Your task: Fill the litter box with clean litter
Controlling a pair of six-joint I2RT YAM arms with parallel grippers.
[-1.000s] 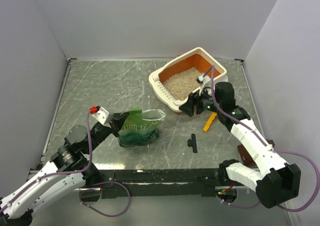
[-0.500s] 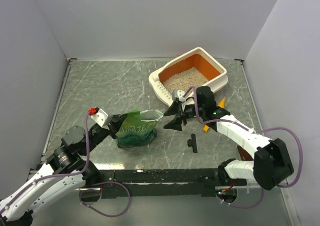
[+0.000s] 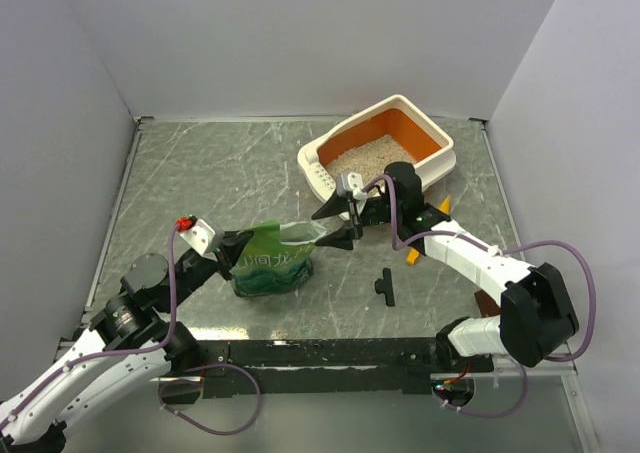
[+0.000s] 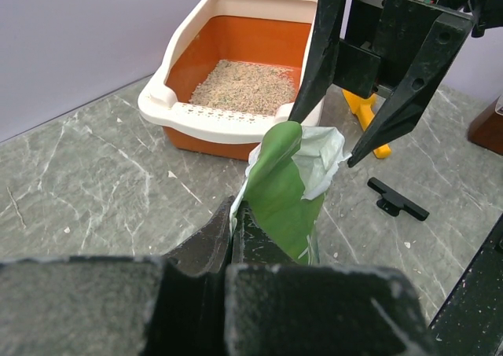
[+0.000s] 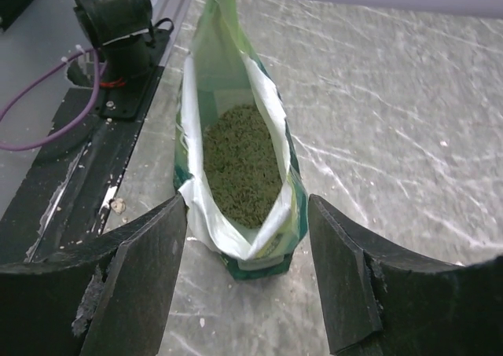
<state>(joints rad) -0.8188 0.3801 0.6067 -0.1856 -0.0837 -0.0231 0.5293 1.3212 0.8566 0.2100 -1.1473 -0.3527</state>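
The litter box [image 3: 436, 133], cream outside and orange inside, stands at the back right and holds beige clean litter [image 3: 362, 159]. It also shows in the left wrist view [image 4: 212, 120] with its litter [image 4: 244, 85]. A green bag [image 3: 276, 263] stands open at front centre. More litter [image 5: 240, 163] lies inside the bag [image 5: 279, 238]. My left gripper [image 3: 238, 249] is shut on the bag's left top edge [image 4: 275, 183]. My right gripper [image 3: 338, 223] is open and empty. It hovers at the bag's open right end with its jaws straddling the mouth [image 5: 245, 207].
A yellow-orange scoop [image 3: 418, 245] lies right of the bag, near the box. A small black T-shaped part [image 3: 385, 286] lies in front of it. A brown object [image 4: 489, 124] sits at the far right. Grey walls enclose the table.
My right gripper has moved left from the litter box's front rim to the bag's open end, staying open. The left gripper has kept its hold on the bag.
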